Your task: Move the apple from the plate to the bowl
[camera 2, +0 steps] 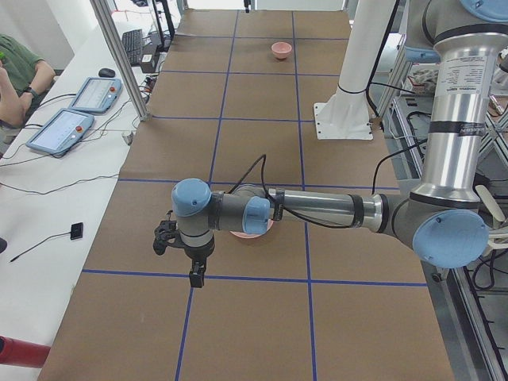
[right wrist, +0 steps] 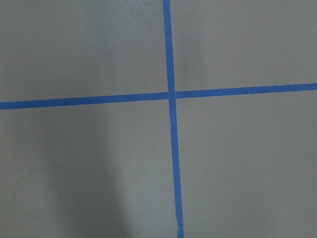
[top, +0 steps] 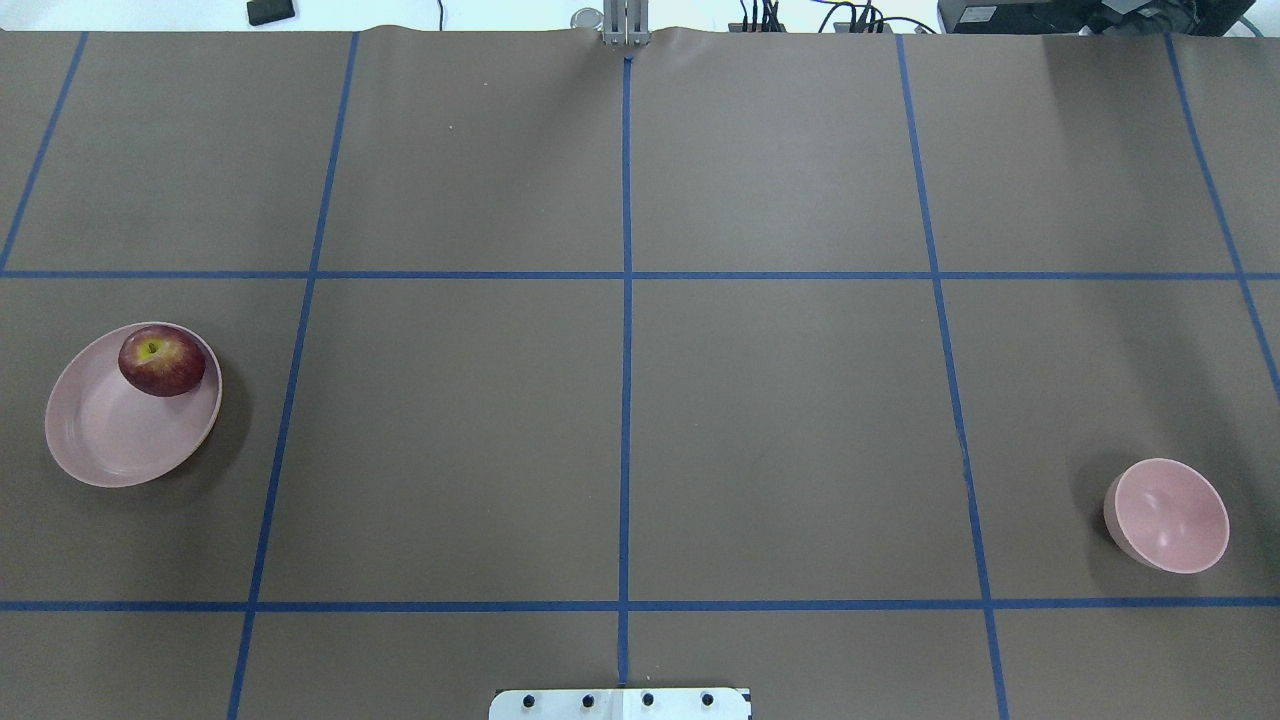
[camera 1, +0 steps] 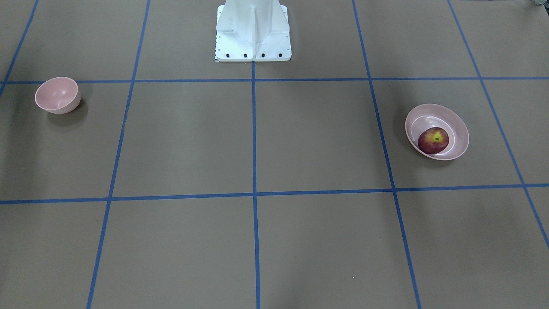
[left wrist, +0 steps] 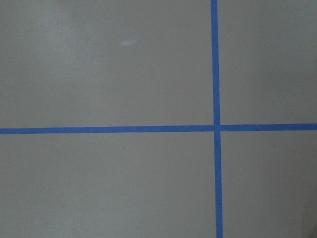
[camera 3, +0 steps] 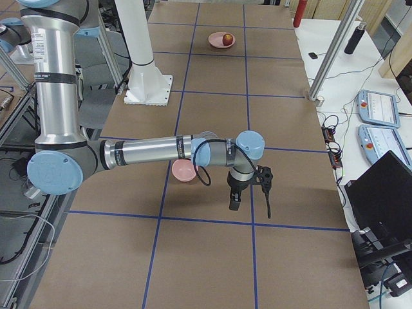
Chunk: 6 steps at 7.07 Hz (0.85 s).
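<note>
The dark red apple (camera 1: 433, 140) lies in the wide pale pink plate (camera 1: 429, 116) on my left side; both also show in the overhead view, the apple (top: 161, 360) at the plate's (top: 115, 435) far edge. The small deep pink bowl (camera 1: 58, 94) stands empty on my right side (top: 1170, 515). My left gripper (camera 2: 196, 274) hangs beyond the plate, toward the table's end. My right gripper (camera 3: 235, 201) hangs beyond the bowl (camera 3: 185, 170). Both show only in the side views, so I cannot tell if they are open or shut. Both wrist views show only mat and blue tape.
The white robot base (camera 1: 253, 30) stands at the middle of the robot's table edge. Blue tape lines (top: 626, 300) grid the brown mat. Teach pendants (camera 3: 378, 109) and a laptop (camera 3: 386, 193) lie on a side bench; an operator (camera 2: 16, 75) sits by the same bench.
</note>
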Motion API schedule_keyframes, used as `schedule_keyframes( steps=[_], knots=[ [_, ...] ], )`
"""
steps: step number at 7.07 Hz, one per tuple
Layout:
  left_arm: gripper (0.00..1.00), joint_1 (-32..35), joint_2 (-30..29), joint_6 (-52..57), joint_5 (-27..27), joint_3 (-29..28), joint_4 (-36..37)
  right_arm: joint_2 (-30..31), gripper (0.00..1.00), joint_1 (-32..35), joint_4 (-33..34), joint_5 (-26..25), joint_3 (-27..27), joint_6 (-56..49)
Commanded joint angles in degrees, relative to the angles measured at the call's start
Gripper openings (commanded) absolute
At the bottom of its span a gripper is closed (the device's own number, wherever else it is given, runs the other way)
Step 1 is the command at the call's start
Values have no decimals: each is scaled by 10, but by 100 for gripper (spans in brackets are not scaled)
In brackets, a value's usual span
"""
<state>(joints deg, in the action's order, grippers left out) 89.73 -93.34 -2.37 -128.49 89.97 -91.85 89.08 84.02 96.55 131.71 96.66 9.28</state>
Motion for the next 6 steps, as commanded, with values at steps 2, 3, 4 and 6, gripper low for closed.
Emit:
schedule_keyframes(
  steps=[2,3,4,6],
  knots=[
    [99,0,1,0,-1,0,0,2,100,1,0,8,2,-1],
    [99,0,0,0,-1,2,0,2,100,1,0,8,1,-1],
    [99,0,0,0,-2,2,0,2,100,1,-1,7,1,-2],
    [99,-1,0,0,-17,6,-3,-3,100,1,-1,2,5,2]
  ],
)
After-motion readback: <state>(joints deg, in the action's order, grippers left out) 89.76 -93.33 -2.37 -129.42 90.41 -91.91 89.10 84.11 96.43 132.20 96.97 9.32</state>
